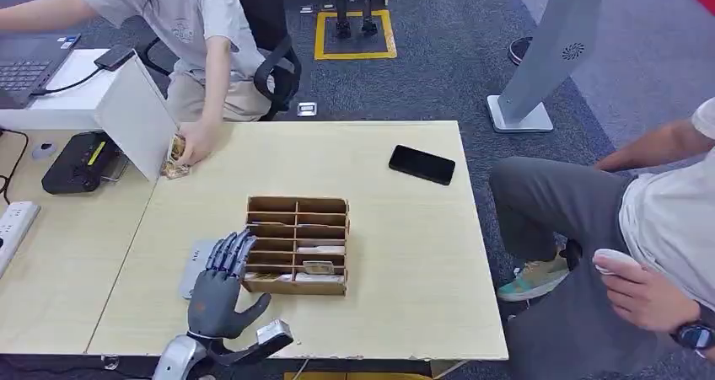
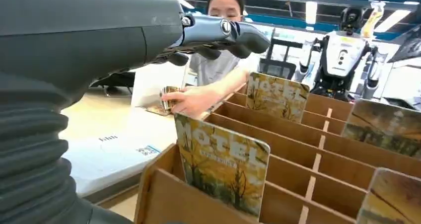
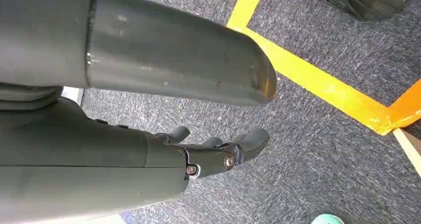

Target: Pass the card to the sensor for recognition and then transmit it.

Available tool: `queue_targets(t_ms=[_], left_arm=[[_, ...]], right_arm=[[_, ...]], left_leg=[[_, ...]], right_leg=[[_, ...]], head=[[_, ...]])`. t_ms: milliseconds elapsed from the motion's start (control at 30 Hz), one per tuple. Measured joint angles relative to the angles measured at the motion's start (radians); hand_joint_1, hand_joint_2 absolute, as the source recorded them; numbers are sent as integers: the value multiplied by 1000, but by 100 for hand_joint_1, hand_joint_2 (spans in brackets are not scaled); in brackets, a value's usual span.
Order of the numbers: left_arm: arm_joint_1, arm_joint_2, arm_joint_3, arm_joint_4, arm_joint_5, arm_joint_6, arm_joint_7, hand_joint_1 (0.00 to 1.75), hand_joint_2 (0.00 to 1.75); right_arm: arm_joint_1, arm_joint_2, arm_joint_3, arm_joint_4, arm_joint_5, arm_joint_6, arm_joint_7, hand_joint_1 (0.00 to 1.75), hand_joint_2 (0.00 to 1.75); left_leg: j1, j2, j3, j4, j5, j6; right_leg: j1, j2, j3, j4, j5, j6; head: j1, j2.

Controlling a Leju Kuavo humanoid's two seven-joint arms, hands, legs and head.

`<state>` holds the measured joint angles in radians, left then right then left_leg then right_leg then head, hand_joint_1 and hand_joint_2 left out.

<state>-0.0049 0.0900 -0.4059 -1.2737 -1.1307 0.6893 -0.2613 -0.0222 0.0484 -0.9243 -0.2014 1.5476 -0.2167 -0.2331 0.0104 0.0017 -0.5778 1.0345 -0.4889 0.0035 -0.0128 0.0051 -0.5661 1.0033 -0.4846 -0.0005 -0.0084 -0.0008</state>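
A cardboard divider box [image 1: 297, 209] stands mid-table with cards [image 1: 319, 268] upright in its near slots. Up close these are yellow "MOTEL" cards [image 2: 223, 164], one more [image 2: 277, 96] standing farther back. My left hand [image 1: 221, 286] hovers at the box's left side, fingers [image 2: 218, 31] stretched out over the slots and holding nothing. Beneath it lies a flat grey sensor pad [image 1: 194, 266], whose surface [image 2: 114, 149] carries a small code mark. My right hand [image 3: 218, 152] hangs beside my body above the carpet, fingers loose and holding nothing.
A seated person at the far left rests a hand on a small card stack [image 1: 176, 158] beside a white stand [image 1: 135, 115]. A black phone [image 1: 422, 164] lies at the far right of the table. Another person [image 1: 641, 228] sits to the right. A black device [image 1: 80, 163] sits on the left desk.
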Motion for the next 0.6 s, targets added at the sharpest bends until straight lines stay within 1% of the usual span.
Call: queue_targets(t_ms=[333,467,600], left_arm=[[-2,0,0,0,0,0,0,0,175],[-4,0,0,3,-3,0,10,0,175],[-5,0,0,3,11,0,11,0,175]], right_arm=[[0,2,0,0,0,0,0,0,0],[0,2,0,0,0,0,0,0,0],[0,2,0,0,0,-2,0,0,0]], left_leg=[[0,0,0,0,0,0],[0,0,0,0,0,0],[0,0,0,0,0,0]], right_leg=[[0,0,0,0,0,0],[0,0,0,0,0,0],[0,0,0,0,0,0]], head=[[0,0],[0,0],[0,0]])
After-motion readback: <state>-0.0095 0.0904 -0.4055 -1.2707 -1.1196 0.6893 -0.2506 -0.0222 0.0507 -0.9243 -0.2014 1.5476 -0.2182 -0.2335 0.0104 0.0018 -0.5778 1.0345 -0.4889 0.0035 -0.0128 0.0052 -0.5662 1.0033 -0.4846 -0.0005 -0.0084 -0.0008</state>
